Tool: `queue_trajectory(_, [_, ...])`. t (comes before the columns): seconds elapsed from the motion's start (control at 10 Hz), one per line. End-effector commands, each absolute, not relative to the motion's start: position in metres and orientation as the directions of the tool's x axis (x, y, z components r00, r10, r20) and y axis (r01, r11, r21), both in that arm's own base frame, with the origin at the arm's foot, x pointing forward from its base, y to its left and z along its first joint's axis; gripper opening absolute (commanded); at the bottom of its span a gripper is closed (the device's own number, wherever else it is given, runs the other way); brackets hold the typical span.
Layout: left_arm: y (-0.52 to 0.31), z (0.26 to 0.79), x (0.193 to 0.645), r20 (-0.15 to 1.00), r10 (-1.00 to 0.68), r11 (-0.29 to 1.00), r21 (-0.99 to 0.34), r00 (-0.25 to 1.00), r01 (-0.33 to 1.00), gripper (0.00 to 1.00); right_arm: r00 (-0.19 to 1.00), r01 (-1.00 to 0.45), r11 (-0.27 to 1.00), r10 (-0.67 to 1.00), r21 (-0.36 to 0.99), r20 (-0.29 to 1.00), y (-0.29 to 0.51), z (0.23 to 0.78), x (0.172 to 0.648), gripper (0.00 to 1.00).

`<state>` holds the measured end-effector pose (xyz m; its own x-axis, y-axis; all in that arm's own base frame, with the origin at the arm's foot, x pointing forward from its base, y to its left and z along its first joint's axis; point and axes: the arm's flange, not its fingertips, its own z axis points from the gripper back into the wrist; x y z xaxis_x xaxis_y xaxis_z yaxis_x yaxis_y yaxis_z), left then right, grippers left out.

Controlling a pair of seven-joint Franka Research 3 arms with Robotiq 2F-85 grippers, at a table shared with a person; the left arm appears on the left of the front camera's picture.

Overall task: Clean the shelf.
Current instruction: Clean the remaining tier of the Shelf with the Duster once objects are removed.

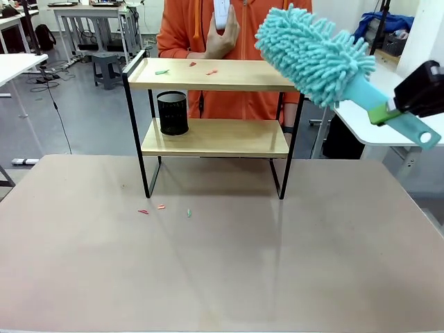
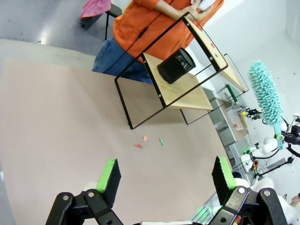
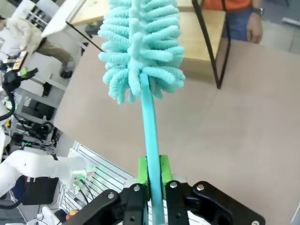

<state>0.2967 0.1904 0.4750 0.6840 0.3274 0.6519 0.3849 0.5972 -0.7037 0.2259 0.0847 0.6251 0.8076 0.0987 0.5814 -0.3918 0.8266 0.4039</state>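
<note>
Teal duster (image 1: 316, 55) (right claw (image 3: 153, 169)) near shelf (image 1: 208, 84)

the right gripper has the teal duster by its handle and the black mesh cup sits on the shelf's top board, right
Not quite. The black mesh cup stands on the lower board of the shelf, not the top one; the front view shows it. The right gripper does hold the teal duster by its handle.

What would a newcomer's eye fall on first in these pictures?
The fluffy turquoise duster, its handle clamped in the right gripper, hangs at the right near the shelf. Small coloured scraps lie on its top board and on the table in front; a black mesh cup stands on the lower board.
</note>
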Motion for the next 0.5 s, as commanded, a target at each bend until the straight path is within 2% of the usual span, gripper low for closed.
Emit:
queue_trajectory(0.0, [0.189,0.474,0.298,0.671,0.33,0.593,-0.695,0.664,0.408,1.0,0.806,-0.415,0.847,0.173,0.332,0.566,0.116,0.648,0.25,0.13])
queue_trajectory(0.4, [0.189,0.474,0.298,0.671,0.33,0.593,-0.695,0.664,0.408,1.0,0.792,-0.426,0.869,0.224,0.251,0.569,0.187,0.661,0.317,0.13])
